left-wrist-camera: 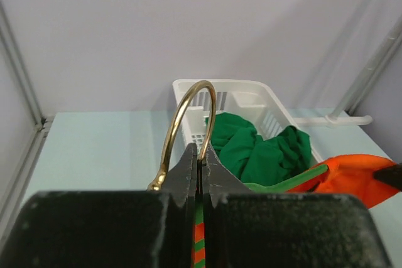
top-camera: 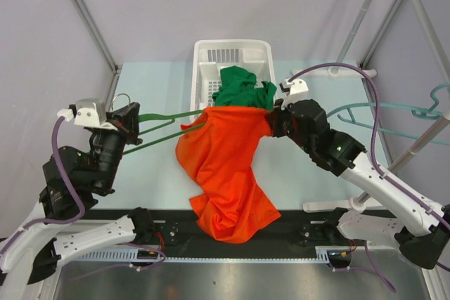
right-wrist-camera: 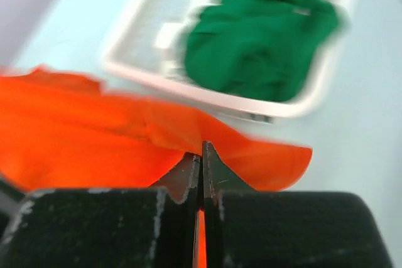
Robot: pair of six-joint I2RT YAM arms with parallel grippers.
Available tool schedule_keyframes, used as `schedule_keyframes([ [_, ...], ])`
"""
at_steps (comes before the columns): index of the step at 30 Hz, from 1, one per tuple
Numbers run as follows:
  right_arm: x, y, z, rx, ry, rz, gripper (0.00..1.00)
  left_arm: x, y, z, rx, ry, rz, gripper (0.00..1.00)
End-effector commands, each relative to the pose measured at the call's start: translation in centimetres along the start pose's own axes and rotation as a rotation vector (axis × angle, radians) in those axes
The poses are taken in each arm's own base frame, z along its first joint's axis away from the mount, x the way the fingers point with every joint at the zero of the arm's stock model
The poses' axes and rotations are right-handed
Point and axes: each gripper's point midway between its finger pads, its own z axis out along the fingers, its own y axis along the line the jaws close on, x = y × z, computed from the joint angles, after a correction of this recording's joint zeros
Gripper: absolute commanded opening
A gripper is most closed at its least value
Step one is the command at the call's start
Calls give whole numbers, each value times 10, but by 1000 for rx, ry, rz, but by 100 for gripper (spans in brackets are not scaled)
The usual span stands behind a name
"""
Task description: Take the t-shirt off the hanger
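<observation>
An orange t-shirt (top-camera: 225,173) hangs between my two grippers over the table's middle, its lower part bunched at the near edge. A green hanger (top-camera: 165,124) with a brass hook (left-wrist-camera: 188,123) runs from the left into the shirt. My left gripper (top-camera: 130,123) is shut on the hanger at the base of the hook, as the left wrist view (left-wrist-camera: 201,161) shows. My right gripper (top-camera: 274,121) is shut on the shirt's upper right edge, with orange cloth (right-wrist-camera: 125,136) pinched between its fingers (right-wrist-camera: 202,155).
A white basket (top-camera: 205,68) at the back centre holds a green garment (top-camera: 242,88). A teal hanger (top-camera: 383,121) hangs from a rack at the right. Metal frame poles stand at both back corners. A black rail runs along the near edge.
</observation>
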Motion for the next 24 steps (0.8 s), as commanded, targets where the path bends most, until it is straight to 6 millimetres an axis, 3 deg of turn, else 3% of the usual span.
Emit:
schedule_keyframes([
  [1,-7,-84,-21,482,-54,-8,0,-8,44,-12,-196,-42,-46,0],
  [5,-19,-72,-33,403,-83,-31,0,-12,56,-22,-203,-72,-94,0],
  [8,-32,-69,-44,377,-105,-47,0,-15,50,-21,-178,-78,-112,0],
  [11,-37,-33,-44,144,-88,-96,4,-15,37,-16,-128,-57,-108,0],
  [12,-31,-3,-44,-32,-59,-109,12,-13,30,-14,-102,-40,-110,0],
  [13,-27,10,-46,-116,-43,-128,21,-13,20,-13,-46,-36,-108,0],
  [14,-22,24,-48,-199,-22,-134,44,-16,14,-12,-19,-34,-116,0],
  [15,-11,47,-52,-334,30,-143,58,-12,9,-11,3,-16,-106,0],
  [17,-12,56,-55,-363,46,-110,88,-10,-5,-8,47,15,-112,0],
  [20,-17,59,-63,-368,43,-83,99,4,-25,-2,104,80,-82,0],
  [24,-22,75,-93,-518,-6,-128,100,16,-43,6,145,133,-56,0],
])
